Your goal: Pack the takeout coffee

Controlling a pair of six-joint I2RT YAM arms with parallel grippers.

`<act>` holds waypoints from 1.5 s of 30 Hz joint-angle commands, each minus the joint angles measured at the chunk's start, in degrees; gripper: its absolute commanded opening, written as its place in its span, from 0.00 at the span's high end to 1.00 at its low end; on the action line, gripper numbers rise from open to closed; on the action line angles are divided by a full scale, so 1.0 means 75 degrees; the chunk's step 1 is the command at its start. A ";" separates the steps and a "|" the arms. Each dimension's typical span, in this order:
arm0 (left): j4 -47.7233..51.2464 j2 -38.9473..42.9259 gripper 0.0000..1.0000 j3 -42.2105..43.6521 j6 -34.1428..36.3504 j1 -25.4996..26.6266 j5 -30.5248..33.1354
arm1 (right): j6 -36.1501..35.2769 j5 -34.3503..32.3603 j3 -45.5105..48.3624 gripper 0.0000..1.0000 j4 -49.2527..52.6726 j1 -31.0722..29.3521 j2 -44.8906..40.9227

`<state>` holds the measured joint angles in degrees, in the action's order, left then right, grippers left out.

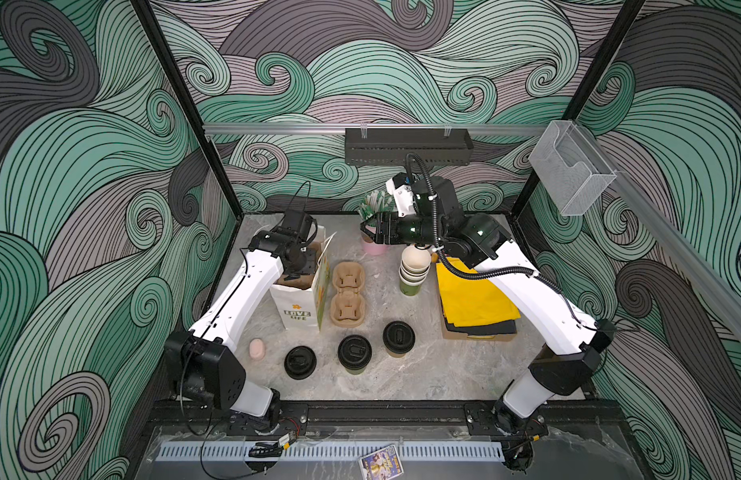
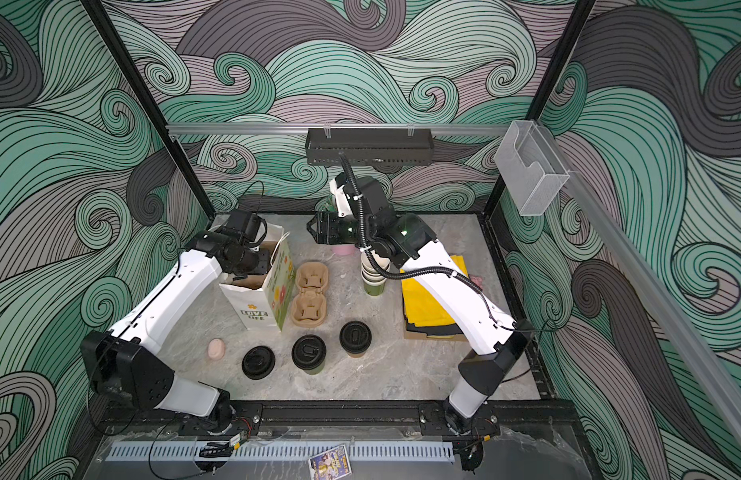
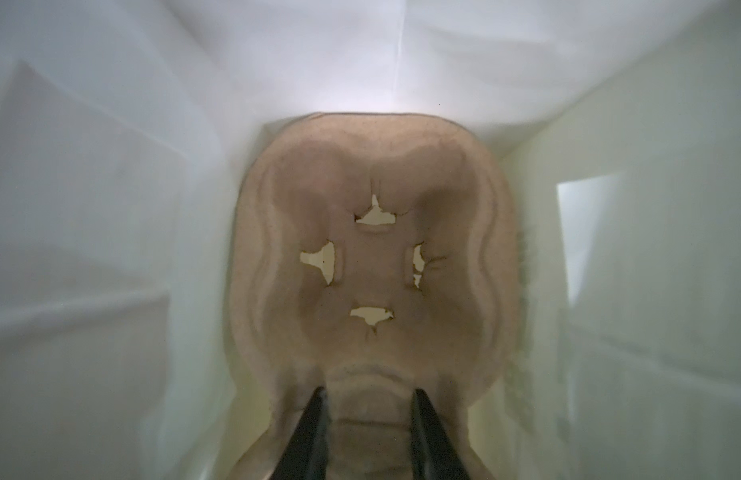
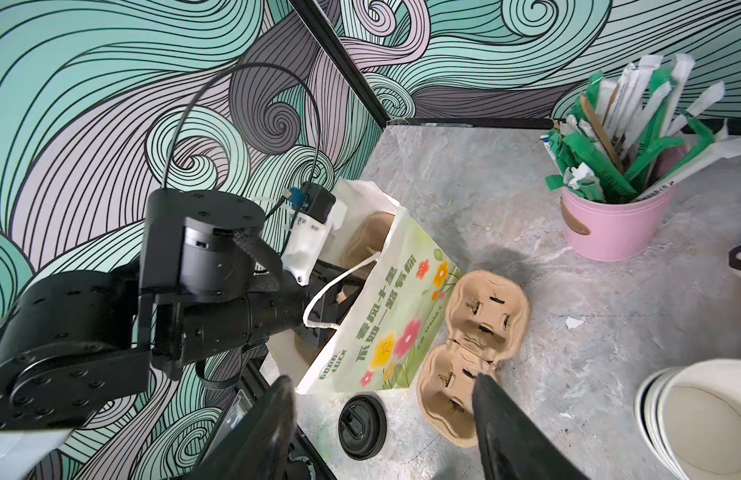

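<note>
Left wrist view: the left pincer [image 3: 369, 392] is deep inside a white paper bag [image 1: 296, 307]. Its two fingers appear to pinch the middle ridge of a brown cup tray [image 3: 369, 266] sitting down in the bag. In the right wrist view a white cord handle [image 4: 339, 282] drapes across that arm. Pulling out could snag the cord and topple the light bag.

Just right of the bag, a spare cup tray [image 1: 348, 295] lies on the desk [image 1: 443, 365]. Along the front stand a loose lid [image 1: 300, 362], then the green cup [image 1: 354, 355] and the brown cup [image 1: 398, 338]. Both cups are lidded, upright, untouched and well apart from the bag. A hard squeeze could pop a lid or spill coffee.

Above the pink straw pot [image 1: 375, 248], the right pincer [image 4: 385, 384] hangs spread wide and empty.
</note>
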<state>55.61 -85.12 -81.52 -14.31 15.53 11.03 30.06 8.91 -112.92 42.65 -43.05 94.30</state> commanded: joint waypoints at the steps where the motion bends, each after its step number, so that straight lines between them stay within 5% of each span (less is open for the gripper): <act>1: -0.0037 -0.0145 0.99 0.0083 -0.0278 0.0039 0.0075 | 0.0052 -0.0275 0.0236 0.31 0.0018 0.0079 -0.0183; 33: -0.1581 -0.0801 0.96 0.1550 -0.0881 -0.0041 -0.0029 | 0.0224 -0.0450 0.0858 0.31 0.0187 0.0103 -0.0737; 45: -0.1981 -0.1072 0.86 0.1890 -0.0988 -0.0092 0.0180 | 0.0304 -0.0481 0.1028 0.31 0.0110 0.0103 -0.0827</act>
<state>41.69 -92.25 -67.90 -21.28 15.38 11.11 31.75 6.31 -106.00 43.59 -42.46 89.54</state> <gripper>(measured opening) 0.280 0.688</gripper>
